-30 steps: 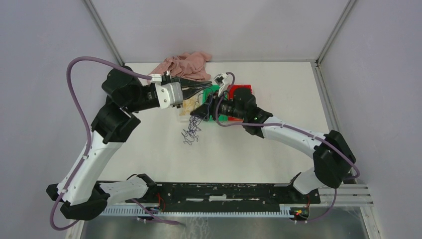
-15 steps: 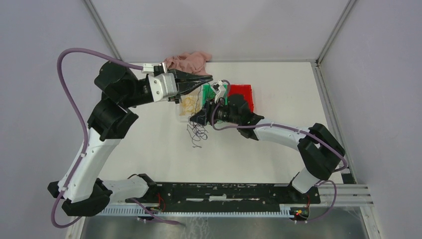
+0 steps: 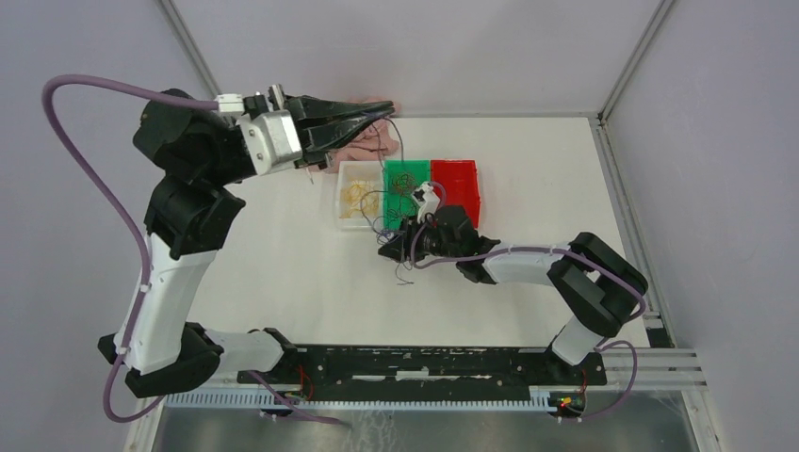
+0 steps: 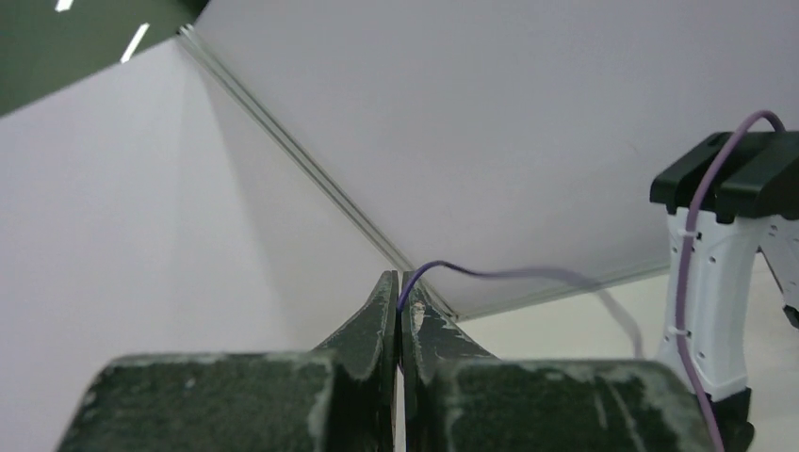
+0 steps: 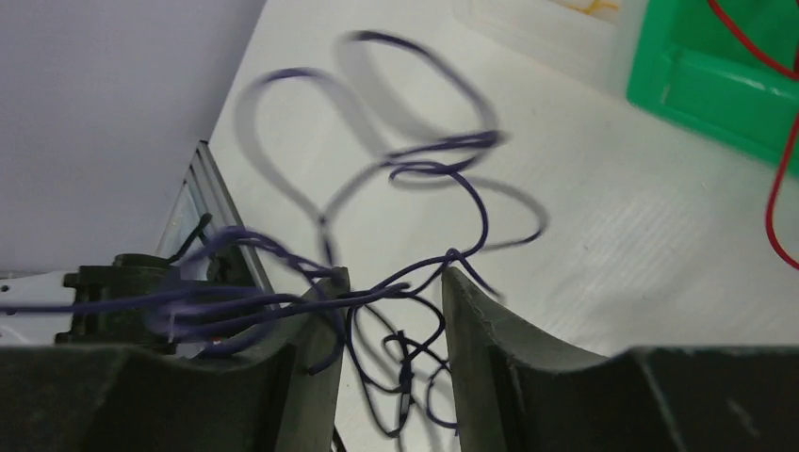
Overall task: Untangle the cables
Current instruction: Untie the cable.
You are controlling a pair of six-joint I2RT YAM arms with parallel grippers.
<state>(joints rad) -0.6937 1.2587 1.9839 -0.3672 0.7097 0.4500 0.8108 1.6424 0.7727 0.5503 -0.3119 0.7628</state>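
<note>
Above the white table (image 3: pixel 283 273) with its pale walls, the purple cables (image 5: pixel 452 143) bunch at the right gripper (image 5: pixel 391 282). Loops spread ahead of its tips, and its jaws stand apart with strands crossing the gap. One strand (image 4: pixel 490 273) leads up and away to the high left gripper (image 4: pixel 401 282), clamped on its end. That strand's long axis runs from gripper to gripper, and the right arm sits nearer the tangle.
</note>
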